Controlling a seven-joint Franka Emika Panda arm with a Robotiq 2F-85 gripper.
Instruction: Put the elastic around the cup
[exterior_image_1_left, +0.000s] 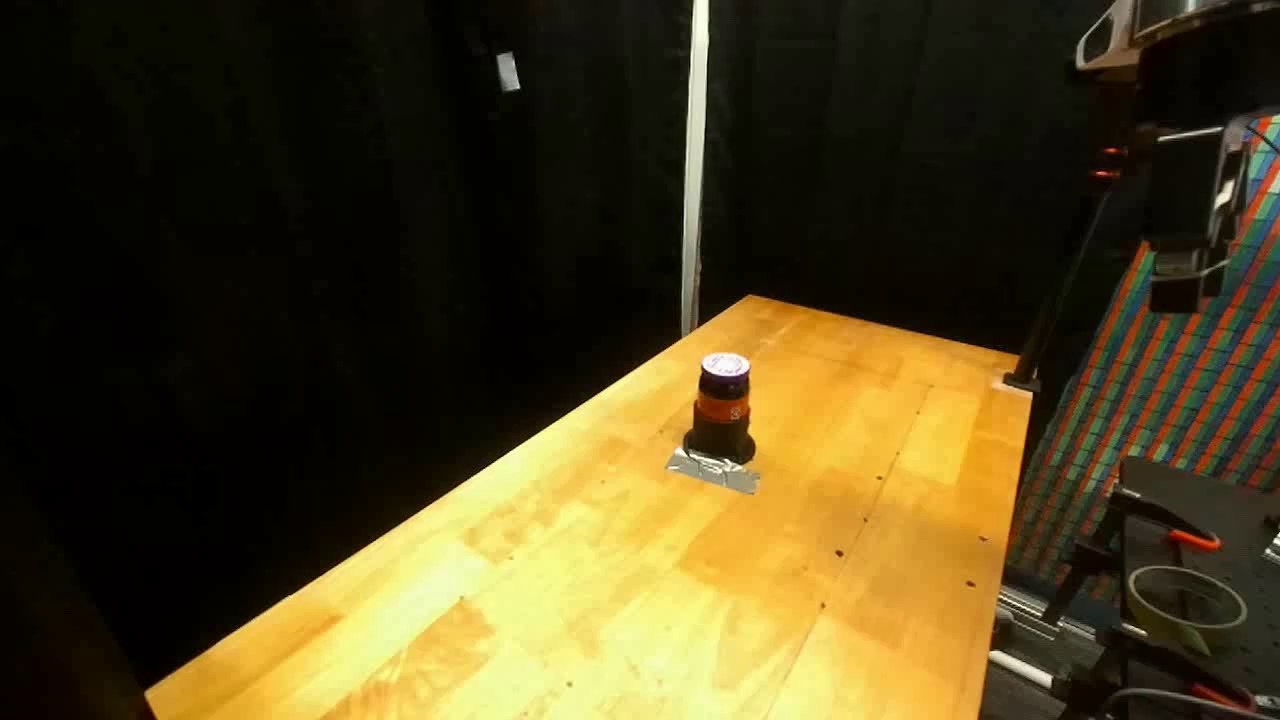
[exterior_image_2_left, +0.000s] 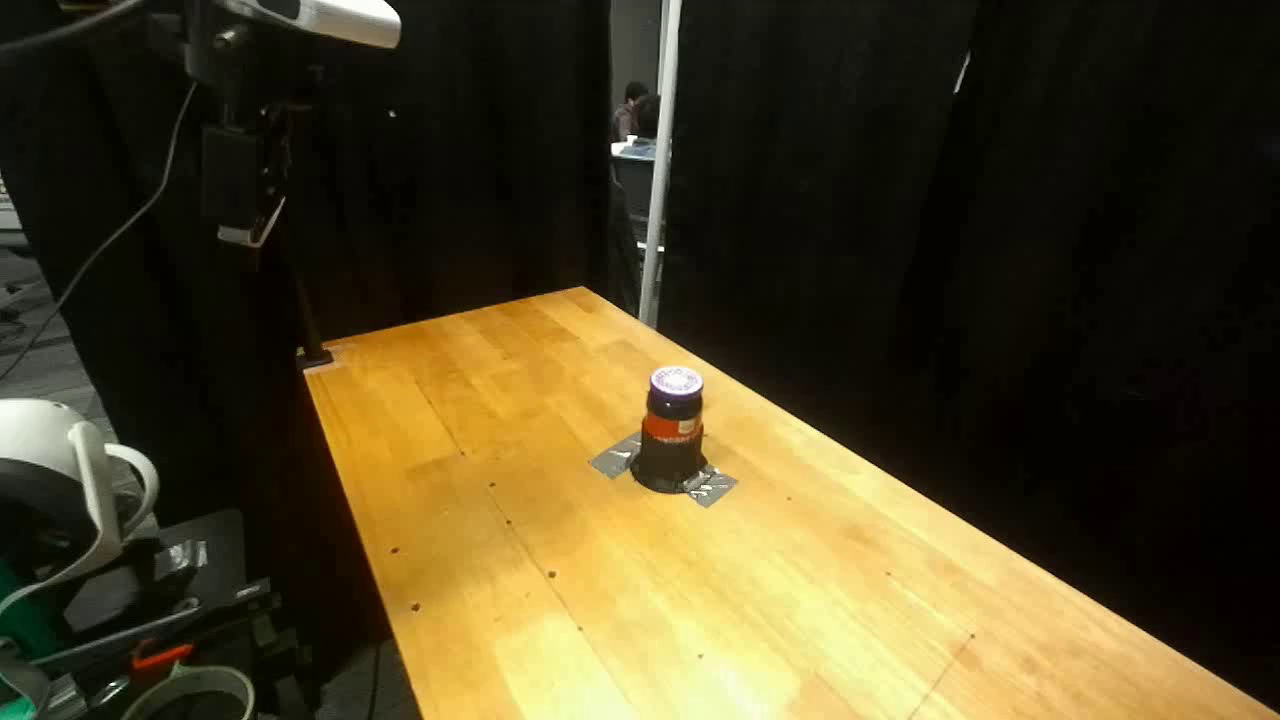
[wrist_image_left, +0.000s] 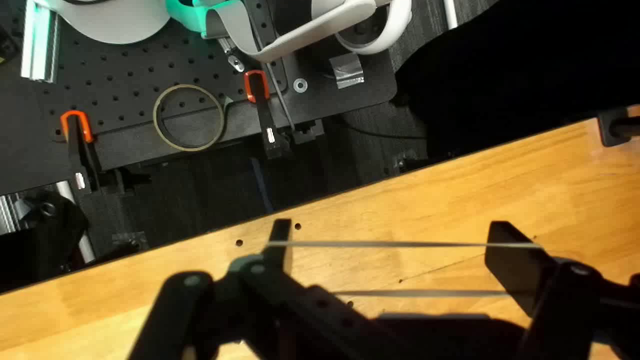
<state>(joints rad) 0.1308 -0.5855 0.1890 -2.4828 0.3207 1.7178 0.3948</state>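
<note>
The cup (exterior_image_1_left: 722, 411) is a small cylinder with an orange band, a dark base and a white and purple top. It stands upright on the wooden table and also shows in an exterior view (exterior_image_2_left: 672, 430). It is out of the wrist view. My gripper (wrist_image_left: 390, 226) is open, its two dark fingers wide apart. The pale elastic (wrist_image_left: 385, 244) is stretched around both fingers, with two strands crossing the gap. In both exterior views the gripper (exterior_image_1_left: 1185, 290) (exterior_image_2_left: 250, 238) hangs high above the table's side, well apart from the cup.
Silver tape (exterior_image_1_left: 735, 478) lies at the cup's base on the wooden table (exterior_image_1_left: 560, 600). A black side bench (wrist_image_left: 125, 110) beside the table holds a tape roll (wrist_image_left: 189, 147), orange-tipped clamps (wrist_image_left: 257, 87) and a white headset (wrist_image_left: 320, 30). A black post (exterior_image_2_left: 313, 350) stands at a table corner.
</note>
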